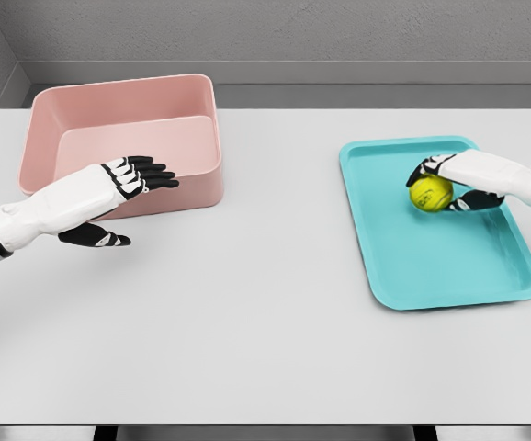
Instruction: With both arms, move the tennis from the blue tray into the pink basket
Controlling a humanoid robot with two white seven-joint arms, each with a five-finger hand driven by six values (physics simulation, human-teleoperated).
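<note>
Left arm comes in from the 9 o'clock edge of the head view, white forearm angled up toward 2 o'clock. Left hand (pixel 118 193) hangs over the table (pixel 265 322) just in front of the pink basket (pixel 123 138), fingers (pixel 155 175) straight and spread, pointing to 3 o'clock, thumb dropped low toward 4 o'clock. Holds nothing; wide open. From this angle the fingertips overlap the basket's front wall, can't tell if touching.

Pink basket sits at approx 10 o'clock on the table, rectangular w/ rounded corners, upright, inside looks bare. Well apart from the tray; plain grey tabletop between them.

Blue tray (pixel 431 266) lies at approx 3 o'clock, shallow, long side running from 12 toward 5 o'clock, slightly skewed to the table edge. Tennis ball (pixel 429 194), yellow-green, rests in the tray's upper part, about midway between its long sides.

Right arm enters from the 3 o'clock edge, forearm reaching left over the tray's right rim. Right hand (pixel 454 179) is wrapped on the ball: dark fingers curl over its top at 12 o'clock, other digits show just below and right of it at 4 o'clock. Closed around the ball, ball still down in the tray as far as can be seen; whether it's lifted off the tray floor can't be told.
</note>
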